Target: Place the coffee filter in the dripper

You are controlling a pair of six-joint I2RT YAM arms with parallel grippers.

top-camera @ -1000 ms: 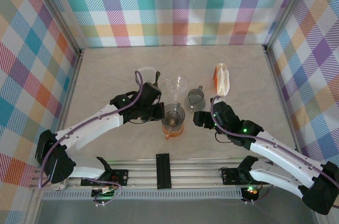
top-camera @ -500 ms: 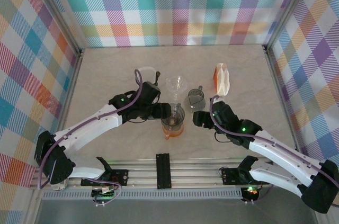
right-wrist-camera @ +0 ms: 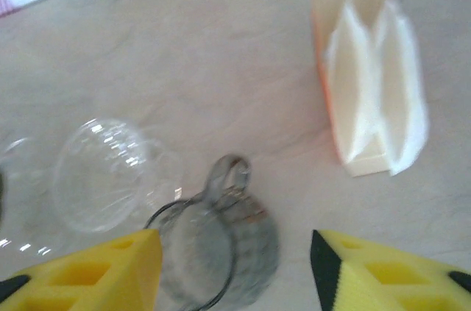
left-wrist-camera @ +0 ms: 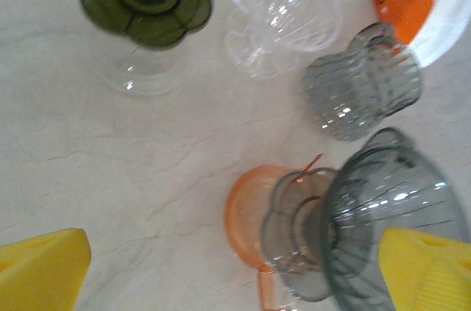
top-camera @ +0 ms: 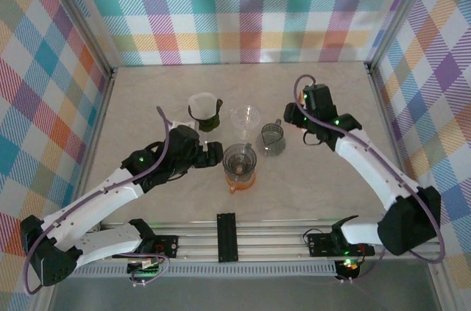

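Four drippers cluster mid-worktop. At the far left a dark green dripper point(top-camera: 206, 116) stands on a clear stand with something white in its mouth. Right of it are a clear plastic funnel-shaped dripper point(top-camera: 245, 116) and a small grey ribbed dripper with a loop handle point(top-camera: 272, 138). Nearest stands a grey ribbed dripper on an orange base point(top-camera: 240, 165).

The orange-and-white packet of white paper coffee filters point(right-wrist-camera: 372, 76) lies on the worktop point(top-camera: 147, 90) to the far right of the small grey dripper, its long axis running roughly near to far. The right fingers point(right-wrist-camera: 383, 274) hover just near-left of that packet, parted with nothing between them. The packet sits ahead of them and off toward the right-hand finger. A short reach far and slightly right would likely bring them over it, spanning its short width.

The left fingers point(left-wrist-camera: 44, 274) are spread wide and empty beside the orange-based dripper, well apart from the packet. The right arm is plainly the nearer one for the pick.
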